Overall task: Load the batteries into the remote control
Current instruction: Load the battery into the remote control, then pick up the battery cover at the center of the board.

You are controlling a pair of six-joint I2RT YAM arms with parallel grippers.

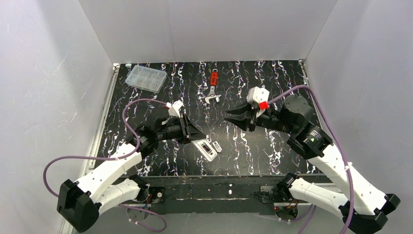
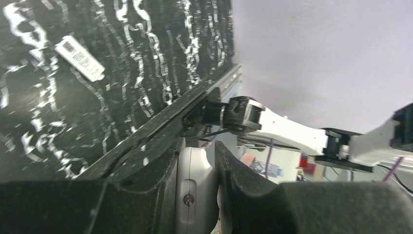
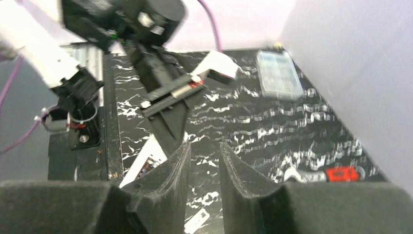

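The white remote control [image 1: 206,150] is near the table's front edge with its recess side up. My left gripper [image 1: 199,136] is shut on one end of it. In the left wrist view the remote's seamed edge [image 2: 195,180] fills the gap between the fingers at my left gripper [image 2: 199,144]. The right wrist view shows the remote [image 3: 143,163] under the left arm's black fingers. My right gripper [image 1: 228,116] is slightly open and empty, up and to the right of the remote, with table and a small loose white piece showing between the fingers in its own view [image 3: 204,145]. No loose battery shows.
A small loose white piece [image 1: 217,146] lies just right of the remote; it also shows in the left wrist view [image 2: 80,57] and right wrist view [image 3: 197,222]. A clear compartment box [image 1: 145,78] sits back left. A red-handled wrench [image 1: 213,87] lies at back centre. White walls enclose the table.
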